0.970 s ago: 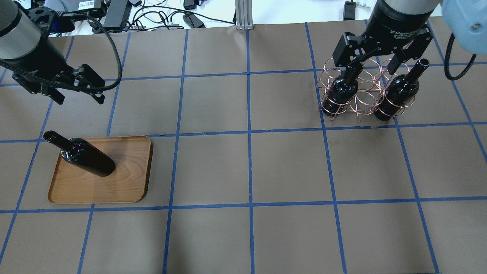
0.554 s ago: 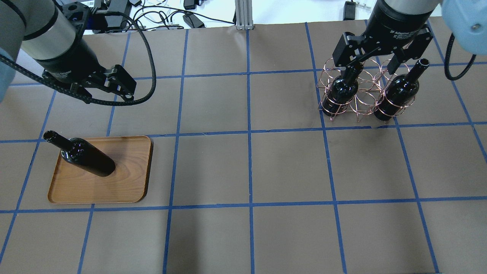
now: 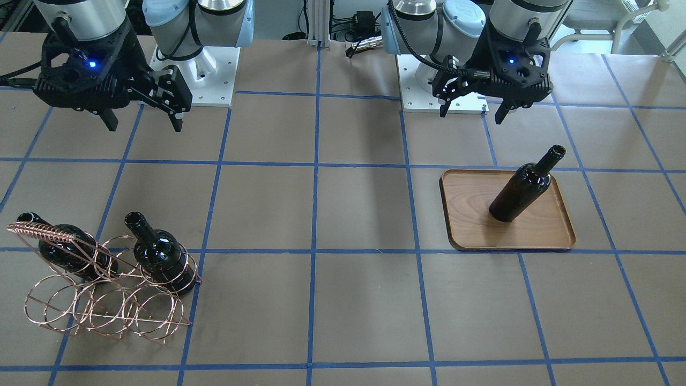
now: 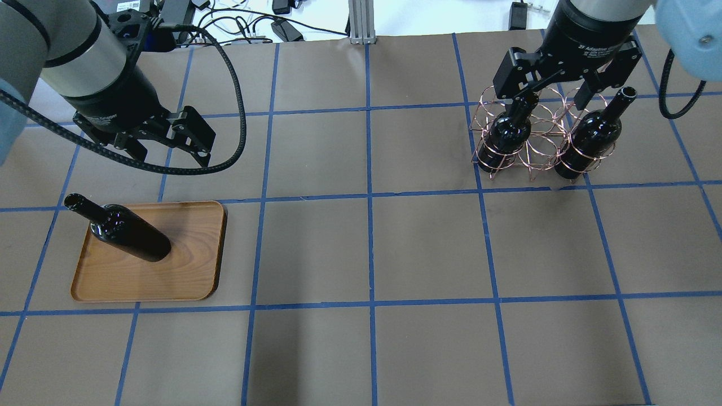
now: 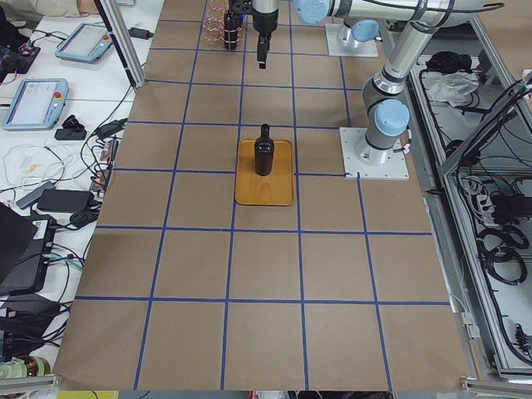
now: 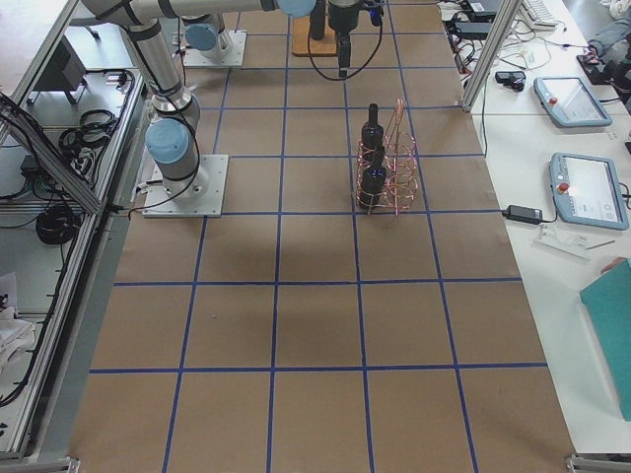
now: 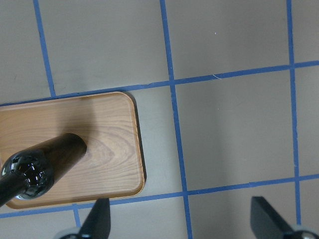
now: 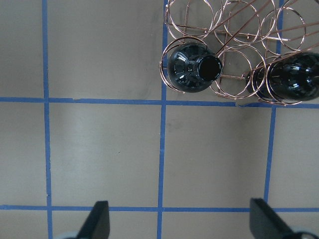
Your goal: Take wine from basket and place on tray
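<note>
One wine bottle (image 4: 132, 234) stands upright on the tray (image 4: 186, 276); left gripper (image 4: 169, 155) hangs beside it, wide open, empty; right gripper (image 4: 546, 101), open and empty, hovers near the basket (image 4: 533, 152); we judge it's lining up the next bottle (image 4: 505, 135).

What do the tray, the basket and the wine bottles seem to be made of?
Tray: apparently wood, brown, matte, with visible grain. Basket: thin wire, probably metal, with a shiny copper-coloured finish. Wine bottles: likely glass, near-black and glossy, with bright highlights on the shoulders.
</note>
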`<state>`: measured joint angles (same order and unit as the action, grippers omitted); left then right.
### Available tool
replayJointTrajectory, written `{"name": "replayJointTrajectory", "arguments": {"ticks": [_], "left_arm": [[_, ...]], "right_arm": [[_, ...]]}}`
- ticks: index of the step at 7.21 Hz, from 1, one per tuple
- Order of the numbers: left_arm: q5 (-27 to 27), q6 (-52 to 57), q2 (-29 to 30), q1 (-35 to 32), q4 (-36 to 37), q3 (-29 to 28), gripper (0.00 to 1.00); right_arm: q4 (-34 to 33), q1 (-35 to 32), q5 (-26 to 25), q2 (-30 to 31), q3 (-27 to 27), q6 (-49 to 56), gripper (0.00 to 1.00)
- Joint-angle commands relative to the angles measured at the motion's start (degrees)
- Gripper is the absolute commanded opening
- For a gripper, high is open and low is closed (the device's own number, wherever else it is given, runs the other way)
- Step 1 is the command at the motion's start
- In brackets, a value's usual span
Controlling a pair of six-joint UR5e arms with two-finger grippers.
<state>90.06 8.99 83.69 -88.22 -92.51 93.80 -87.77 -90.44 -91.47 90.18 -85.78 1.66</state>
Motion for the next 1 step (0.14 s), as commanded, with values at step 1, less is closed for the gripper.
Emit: {"name": "replayJointTrajectory", "arguments": {"ticks": [1], "left_arm": [[-0.2, 0.1, -0.1, 0.0, -0.2, 0.0, 1.0]], "right_arm": [[0.0, 0.0, 0.1, 0.0, 0.0, -0.1, 1.0]]}}
